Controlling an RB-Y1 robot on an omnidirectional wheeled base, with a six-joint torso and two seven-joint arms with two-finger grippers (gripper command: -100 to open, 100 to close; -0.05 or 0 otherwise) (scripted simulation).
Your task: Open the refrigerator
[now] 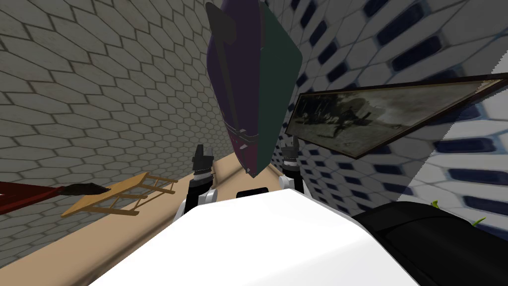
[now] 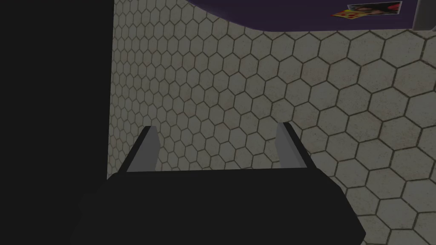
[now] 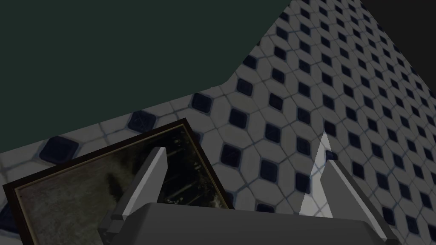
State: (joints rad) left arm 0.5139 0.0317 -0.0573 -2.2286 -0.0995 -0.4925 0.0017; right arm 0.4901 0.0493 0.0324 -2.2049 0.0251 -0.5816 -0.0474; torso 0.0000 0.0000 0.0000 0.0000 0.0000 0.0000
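Observation:
The refrigerator stands straight ahead, with a dark purple front, a dark green side and a long dark handle on the front. Its purple front edges the left wrist view, with magnets on it. Its green side looms beyond the right hand. My left gripper hangs open short of the fridge, to the left of its lower end, fingers apart with nothing between them. My right gripper is open beside the green side, holding nothing.
A framed dark picture hangs on the blue-dotted tile wall at the right. A wooden chair stands against the grey hexagon-tiled wall at the left, with a red and black object beyond it. A black object sits near right.

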